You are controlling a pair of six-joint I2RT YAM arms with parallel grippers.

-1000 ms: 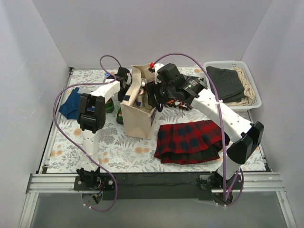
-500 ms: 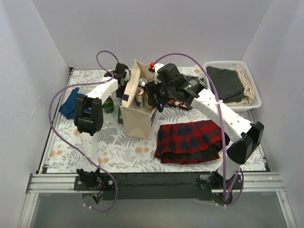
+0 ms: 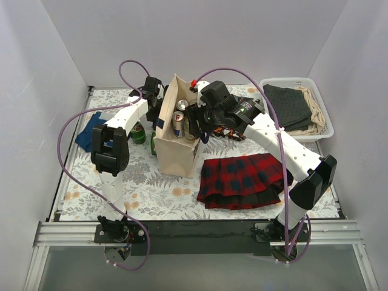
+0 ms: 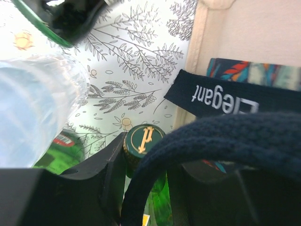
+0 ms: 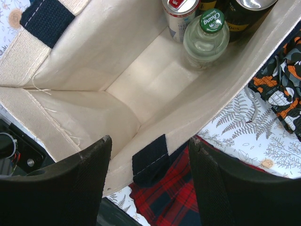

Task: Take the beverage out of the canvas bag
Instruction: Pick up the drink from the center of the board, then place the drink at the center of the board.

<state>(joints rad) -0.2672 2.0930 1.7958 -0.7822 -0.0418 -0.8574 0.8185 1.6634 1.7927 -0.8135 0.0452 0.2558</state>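
Observation:
The cream canvas bag [image 3: 176, 145] stands upright at the table's middle, its mouth open. In the right wrist view it holds a Red Bull can [image 5: 181, 13], a clear Chang bottle with a green cap [image 5: 206, 37] and a dark can [image 5: 247, 8]. My left gripper [image 3: 154, 96] is at the bag's far left rim, shut on the neck of a green bottle, with the navy strap handle [image 4: 225, 136] looped over its fingers [image 4: 101, 183]. My right gripper [image 5: 149, 160] is open and straddles the bag's right rim [image 5: 155, 141], above the bag's empty half. It also shows in the top view [image 3: 195, 124].
Green bottles [image 3: 138, 132] stand left of the bag; one capped bottle [image 4: 143, 140] is held in my left gripper, beside a clear plastic bottle [image 4: 33, 113]. A red plaid skirt [image 3: 242, 179] lies right of the bag, a blue cloth [image 3: 90, 130] far left, a white basket [image 3: 300, 82] of clothes back right.
My left gripper has moved up with a green bottle in it, and the bag's left wall now stands taller and its mouth wider. The right arm has not moved.

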